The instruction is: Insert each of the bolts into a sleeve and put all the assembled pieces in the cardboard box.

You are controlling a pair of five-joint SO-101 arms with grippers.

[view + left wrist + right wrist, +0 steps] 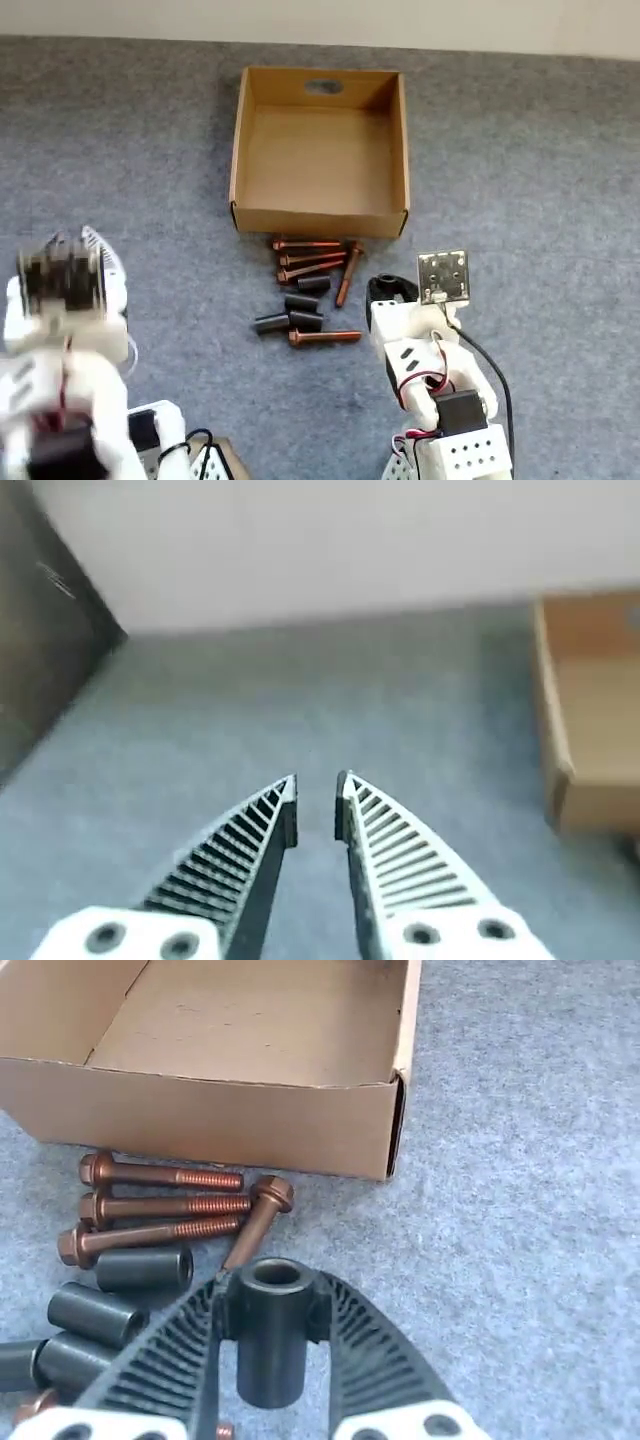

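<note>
- Grey, carpet-like tabletop [540, 160] beneath everything.
- On its far half, the cardboard box [320, 218]: open-topped, with a hand slot cut in the far wall. In the right wrist view, its near wall [220, 1120] just beyond the bolts. In the left wrist view, one corner [560, 780] past the fingers.
- Left gripper [316, 785] raised over bare tabletop, well apart from the box and the parts. Fingers parted by a narrow gap, with nothing between them. In the high view, blurred, near the left edge [62, 272].
- Right gripper [272, 1282] low over the tabletop, just beside the heap of parts and near the box's right corner [388, 292]. Fingers closed on a held sleeve [268, 1350] (black, upright between the fingertips, open bore facing up).
- Three bolts [310, 257], copper-coloured, side by side just in front of the box and parallel to its near wall. Seen up close from the right wrist [160, 1205].
- Fourth bolt [348, 272] slanted, head toward the box, beside the threaded ends of the three [255, 1222].
- Fifth bolt [325, 337] on the heap's near edge, just beside the sleeves.
- Four loose sleeves [300, 303], black, on their sides between the three bolts and the fifth [95, 1312].
</note>
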